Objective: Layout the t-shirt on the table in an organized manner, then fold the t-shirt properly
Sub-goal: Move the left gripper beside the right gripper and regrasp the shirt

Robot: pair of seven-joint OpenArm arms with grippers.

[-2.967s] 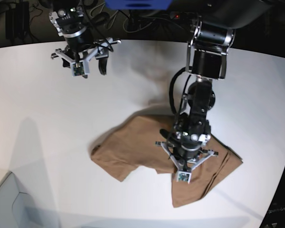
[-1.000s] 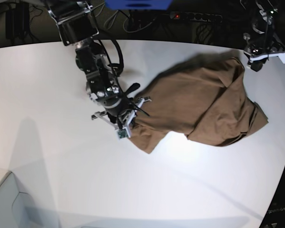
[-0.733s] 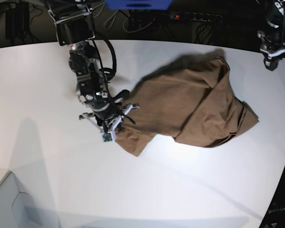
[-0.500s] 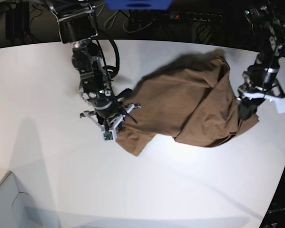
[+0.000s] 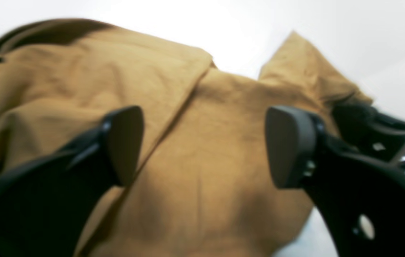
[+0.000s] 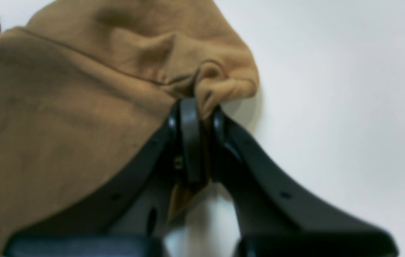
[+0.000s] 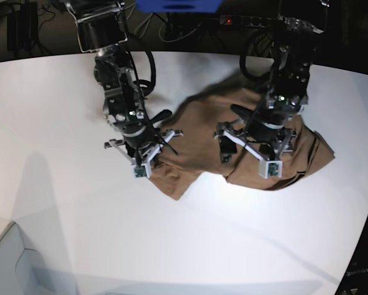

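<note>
- Lying bunched across the middle-right of the table [image 7: 61,203], the t-shirt [image 7: 202,117] is a crumpled tan heap with folds overlapping and no edge laid straight.
- Its near corner tapers to a point toward the front of the table; its far-right edge sits close to the table's curved rim.
- The right gripper [image 6: 202,110] has its jaws pressed together on a puckered fold at the shirt's edge, with bare white tabletop just beside the pinch.
- The left gripper [image 5: 202,146] hangs over the middle of the cloth, jaws wide apart and nothing between them; a seam line runs below the gap.
- Broad bare tabletop lies to the front and to the right arm's side, down to a pale grey box corner [image 7: 11,264].
</note>
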